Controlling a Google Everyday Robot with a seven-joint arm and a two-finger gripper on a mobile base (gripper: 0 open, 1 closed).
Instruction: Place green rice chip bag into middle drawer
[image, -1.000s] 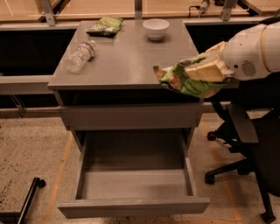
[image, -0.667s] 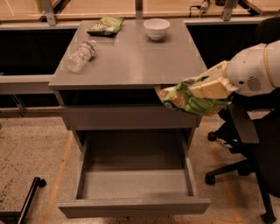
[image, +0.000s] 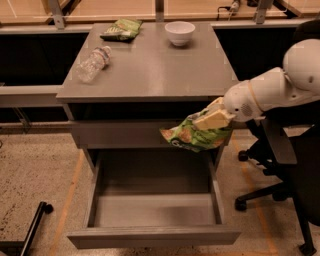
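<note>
The green rice chip bag (image: 192, 136) is puffy and light green with white and tan print. My gripper (image: 212, 119) is shut on its right end and holds it in the air, in front of the cabinet's closed upper drawer front (image: 125, 134). The bag hangs above the right rear part of the open middle drawer (image: 150, 210), a grey tray with low walls and a bare floor. My white arm (image: 272, 90) reaches in from the right.
On the cabinet top (image: 150, 70) lie a clear plastic bottle (image: 93, 63), a flatter dark green bag (image: 121, 29) and a white bowl (image: 180, 33). A black office chair (image: 285, 165) stands to the right of the drawer. A black wheeled leg (image: 35, 225) is at the lower left.
My gripper has carried the bag down and slightly left, from the level of the cabinet top's right edge to in front of the upper drawer front, above the open drawer.
</note>
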